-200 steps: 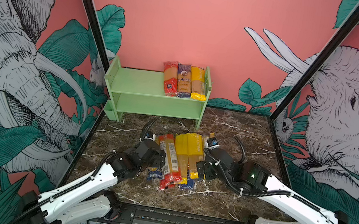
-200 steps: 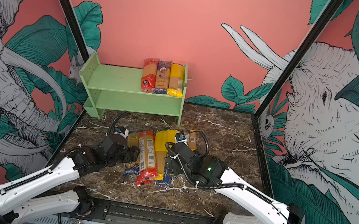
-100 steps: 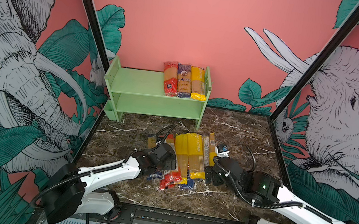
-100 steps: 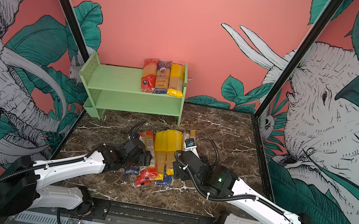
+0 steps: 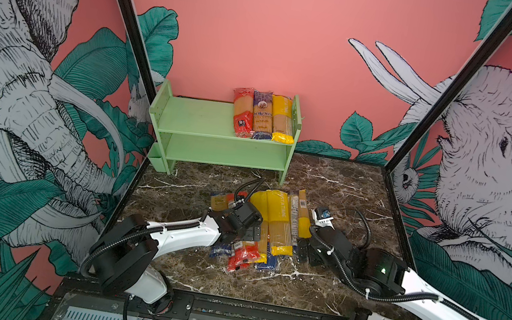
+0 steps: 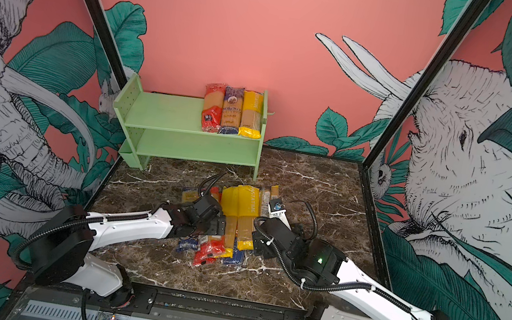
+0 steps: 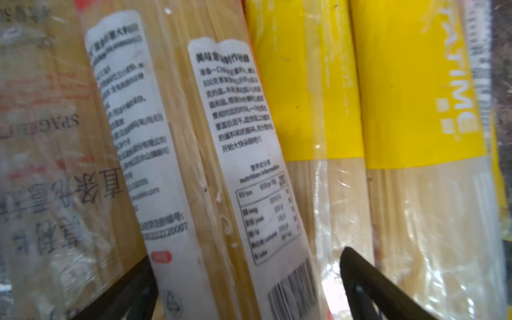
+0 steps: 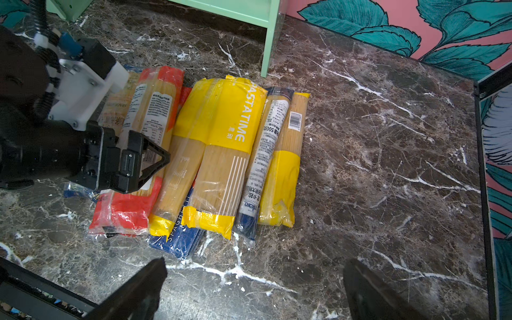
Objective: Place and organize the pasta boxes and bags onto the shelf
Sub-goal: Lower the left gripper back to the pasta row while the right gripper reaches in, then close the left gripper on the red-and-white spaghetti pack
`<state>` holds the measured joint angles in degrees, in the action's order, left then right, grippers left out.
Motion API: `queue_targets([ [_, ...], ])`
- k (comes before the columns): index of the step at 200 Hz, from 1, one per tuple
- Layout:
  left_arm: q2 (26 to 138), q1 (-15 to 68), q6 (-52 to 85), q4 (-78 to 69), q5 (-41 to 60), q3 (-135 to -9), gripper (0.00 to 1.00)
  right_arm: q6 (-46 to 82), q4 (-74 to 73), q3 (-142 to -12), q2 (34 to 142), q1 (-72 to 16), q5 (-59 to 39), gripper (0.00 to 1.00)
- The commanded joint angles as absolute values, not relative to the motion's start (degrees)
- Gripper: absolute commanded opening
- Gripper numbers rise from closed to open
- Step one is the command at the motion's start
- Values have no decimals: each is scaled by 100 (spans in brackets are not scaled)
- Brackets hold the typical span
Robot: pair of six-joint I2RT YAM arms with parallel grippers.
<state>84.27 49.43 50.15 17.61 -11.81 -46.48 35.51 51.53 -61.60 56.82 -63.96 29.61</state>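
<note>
We find the left fingers (image 7: 130, 288) spread wide and low over the heap of long spaghetti packs (image 5: 272, 226) on the dark brown marble-patterned bench (image 5: 346, 196). Between them lies a clear red-ended pack with white printed labels (image 7: 171, 166). One finger sits at that pack's edge beside a crinkled clear pack with grey lettering (image 7: 50, 166), and the other sits over a yellow-topped pack (image 7: 304, 97). They clamp nothing. We cannot tell whether the tips touch the wrapping.

The right fingers (image 8: 138, 288) are also wide open and hold nothing, with only bare bench between them, just beside the heap.

In the heap, the yellow-topped pack lies against a second yellow pack lettered PASTATIME (image 8: 235, 124). Next to that come a narrow pack with dark-blue ends (image 8: 263, 155) and a slim pack with a yellow band (image 8: 288, 166), which touch each other. A flat dark-blue pack (image 8: 177, 241) pokes out from under the yellow ones.

The pale mint-green two-tier shelf (image 5: 198, 120) stands at the back of the bench by the pink wall. At the right end of its upper board we count three packs side by side and touching: a red-ended one (image 5: 241, 113), a dark-blue labelled one (image 5: 261, 114) and a yellow one (image 5: 283, 116). The yellow one is against the right side panel.
</note>
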Motion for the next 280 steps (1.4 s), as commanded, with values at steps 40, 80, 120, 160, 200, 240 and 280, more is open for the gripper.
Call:
queue_targets([
  [40, 8802, 4975, 5204, 1845, -1251, -4819, 86, 3463, 5096, -5958, 5466, -6173, 2920, 99],
  [80, 8725, 4975, 5118, 1937, -1318, -4816, 45, 3420, 5038, -5934, 5480, -6091, 2841, 99],
  [120, 8463, 4975, 4973, 2177, -1479, -4899, 19, 3386, 4992, -5981, 5546, -6048, 2788, 99],
  [160, 8073, 4967, 4809, 2429, -1608, -4964, 4, 3363, 4939, -6051, 5624, -6022, 2733, 99],
  [200, 7596, 4973, 4729, 2682, -1683, -4966, 0, 3324, 4923, -6144, 5700, -6007, 2699, 99],
  [240, 7044, 4973, 4580, 3010, -1798, -5023, 0, 3306, 4930, -6281, 5782, -6003, 2663, 99],
  [280, 6345, 4966, 4385, 3675, -2039, -5246, 0, 3248, 4922, -6491, 5929, -6003, 2587, 99],
])
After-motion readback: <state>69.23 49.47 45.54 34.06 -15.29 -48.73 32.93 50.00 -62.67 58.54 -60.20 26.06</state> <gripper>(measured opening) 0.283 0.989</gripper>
